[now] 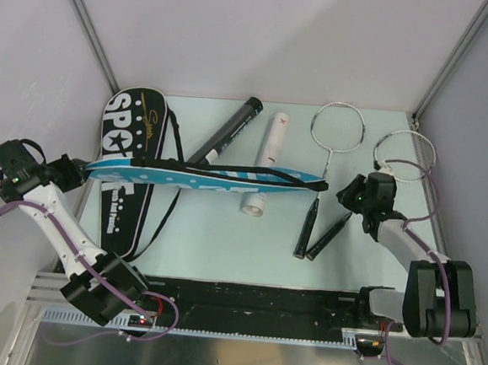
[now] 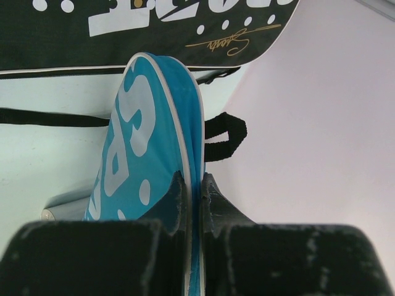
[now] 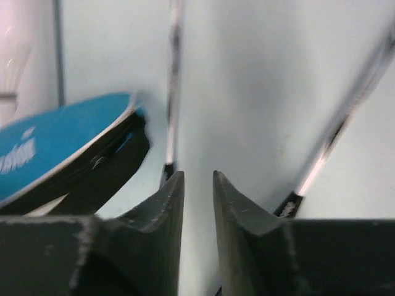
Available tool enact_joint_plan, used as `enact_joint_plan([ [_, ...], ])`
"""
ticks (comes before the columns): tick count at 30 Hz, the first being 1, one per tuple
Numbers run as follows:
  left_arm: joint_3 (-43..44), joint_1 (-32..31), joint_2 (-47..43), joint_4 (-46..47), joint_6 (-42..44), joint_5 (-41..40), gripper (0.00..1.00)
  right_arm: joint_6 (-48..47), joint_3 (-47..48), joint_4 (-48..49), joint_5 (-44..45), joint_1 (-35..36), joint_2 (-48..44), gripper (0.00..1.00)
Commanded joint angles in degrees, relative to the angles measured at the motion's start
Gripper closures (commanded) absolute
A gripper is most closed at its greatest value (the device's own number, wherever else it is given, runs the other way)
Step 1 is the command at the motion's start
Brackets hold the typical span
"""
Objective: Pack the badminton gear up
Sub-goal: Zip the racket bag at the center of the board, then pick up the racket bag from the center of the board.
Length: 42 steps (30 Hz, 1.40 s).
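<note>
At nine o'clock on the surface [image 1: 213,248], my left tool [image 1: 74,172] is clamped shut on the rim of the blue cover [image 1: 202,177]. In the wrist view both fingers [image 2: 179,197] pinch its white-piped edge. From that grip the blue cover stretches toward three o'clock across the middle, held on edge.

It crosses several things. Its near end passes over the black cover [image 1: 129,140], which lies flat from eleven to eight o'clock, and a black strap [image 2: 225,132] loops out just beside my grip. The black tube [image 1: 231,131] slants from twelve o'clock down to the blue cover's top edge. A white tube [image 1: 274,137] lies just right of the black one, apart from it. The white tube's lower end [image 1: 253,202] pokes out below the blue cover.

The cover's far tip reaches the shaft of the first racket [image 1: 306,228]. The second racket [image 1: 331,233] lies at three o'clock, its handle converging on the first.

My right tool [image 3: 197,179] hovers low between the two shafts, its jaws a narrow slit apart with nothing between them. The blue tip sits at its nine o'clock.
</note>
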Motion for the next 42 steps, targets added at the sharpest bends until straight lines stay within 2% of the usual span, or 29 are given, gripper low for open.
enact_joint_plan([
  [1, 2.89, -0.33, -1.08, 2.18, -0.31, -0.55, 1.0, -12.24, 3.19, 2.58, -4.92, 6.7, -8.57, 0.59],
  [3, 2.7, -0.64, -1.28, 2.18, -0.38, -0.38, 1.0, -19.89, 3.17, 6.32, -6.21, 11.19, -12.27, 0.46],
  [6, 2.12, -0.96, -1.73, 2.25, -0.48, -0.09, 1.0, -28.28, 3.14, 14.3, -11.45, 16.85, -12.96, 0.33],
  [10, 1.2, -1.43, -2.33, 2.29, -0.42, -0.04, 1.0, -46.87, 3.7, 21.53, -16.25, 27.76, -8.68, 0.24],
  [13, 0.65, -1.82, -2.45, 2.27, -0.32, 0.34, 0.99, -56.98, 7.19, 22.83, -17.05, 34.0, -3.66, 0.21],
  [19, -0.48, -2.65, -3.55, 2.31, 0.0, 0.55, 0.97, -66.47, 17.82, 18.24, -19.87, 40.33, 7.51, 0.21],
  [24, -0.44, -3.13, -3.81, 2.3, 0.45, 0.42, 0.96, -69.82, 23.93, 16.96, -16.25, 43.05, 14.73, 0.22],
  [28, -0.44, -3.33, -3.5, 2.27, 0.55, 1.13, 0.94, -69.71, 26.0, 17.13, -18.5, 43.23, 16.95, 0.24],
  [30, -0.57, -3.37, -3.3, 2.4, 0.54, 1.53, 0.92, -69.94, 26.41, 16.92, -20.63, 43.19, 17.44, 0.27],
  [32, -0.74, -3.33, -3.29, 2.92, 0.56, 1.77, 0.9, -69.95, 27.45, 16.01, -21.74, 43.18, 18.22, 0.34],
  [33, -0.78, -3.32, -3.35, 3.12, 0.56, 1.98, 0.88, -69.84, 28.24, 15.41, -21.8, 43.14, 18.74, 0.4],
  [35, -0.94, -3.39, -3.26, 3.84, 0.45, 2.96, 0.83, -68.83, 29.34, 14.93, -21.72, 43.02, 19.43, 0.66],
  [36, -0.93, -3.35, -3.02, 4.64, 0.33, 3.68, 0.79, -67.47, 29.67, 15.35, -21.8, 42.79, 19.64, 0.83],
  [37, -0.87, -3.51, -2.6, 5.34, 0.41, 4.61, 0.73, -66.09, 29.83, 16.09, -22.19, 42.02, 19.71, 0.91],
  [39, -0.57, -4.03, -1.93, 7.83, 0.94, 6.16, 0.56, -62.86, 29.96, 17.36, -23.0, 40.34, 18.95, 0.98],
  [42, 0.76, -4.55, -2.1, 12.38, 2.53, 6.54, 0.32, -60.41, 29.99, 18.87, -20.74, 39.09, 15.24, 1.0],
])
